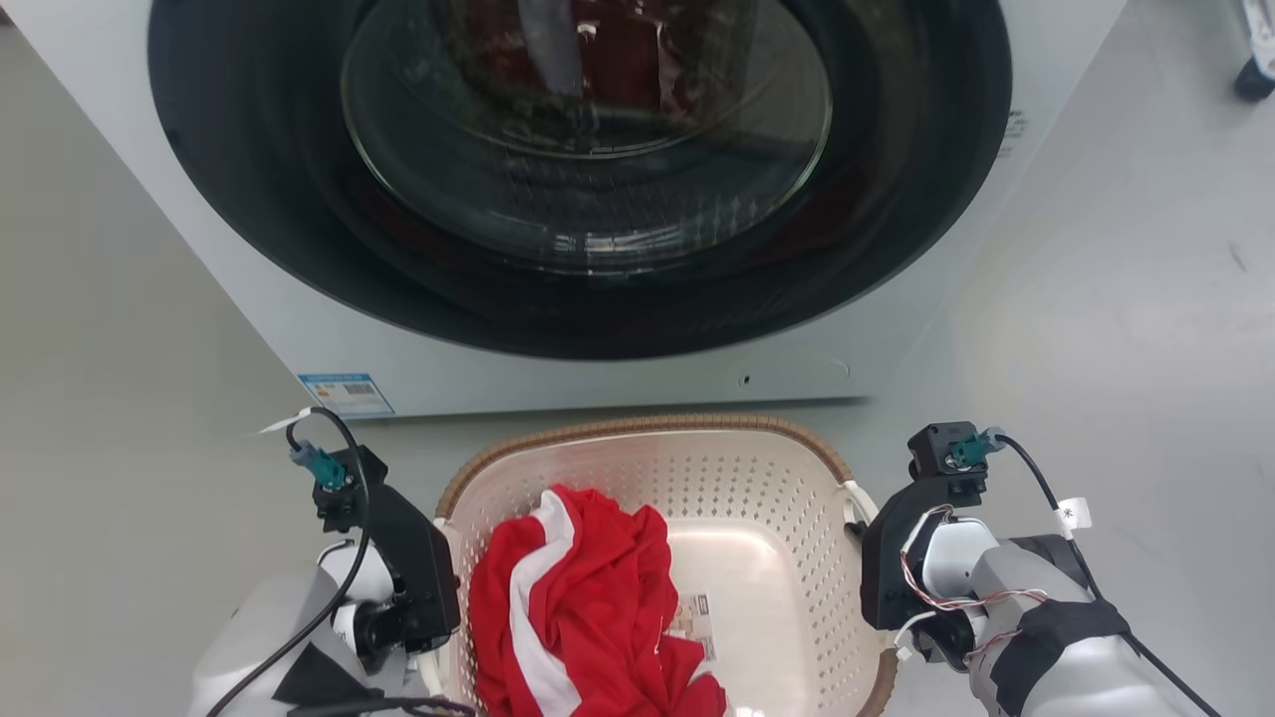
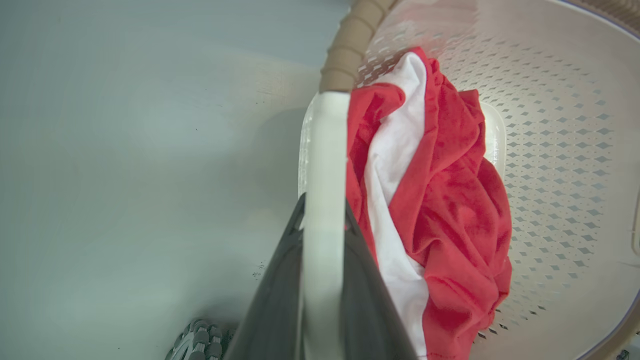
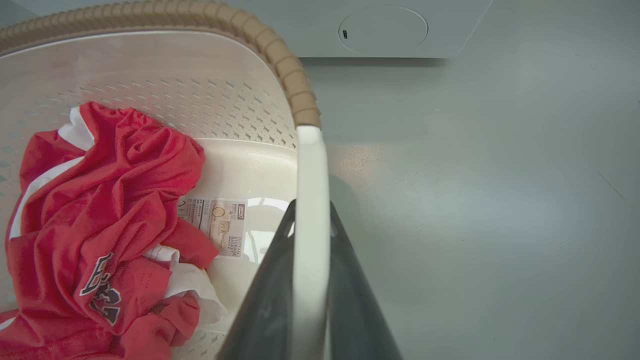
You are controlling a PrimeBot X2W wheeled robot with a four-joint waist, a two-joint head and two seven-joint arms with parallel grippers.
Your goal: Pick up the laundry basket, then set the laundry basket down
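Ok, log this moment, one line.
laundry basket: red-white garment inside; left gripper: shut on left handle; right gripper: shut on right handle

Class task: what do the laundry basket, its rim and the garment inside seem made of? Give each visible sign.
The laundry basket: probably moulded plastic, cream, smooth, regularly perforated. Rim: likely plastic too, tan, ribbed like weaving. Garment: soft fabric, red and white, creased.

Left tool (image 2: 324, 207) and right tool (image 3: 311, 210) clamped tight, both pointing downward.

Nothing legible — washer sticker (image 1: 346, 394), jersey lettering (image 3: 102, 295), label (image 3: 220, 227) in laundry basket (image 3: 150, 65).
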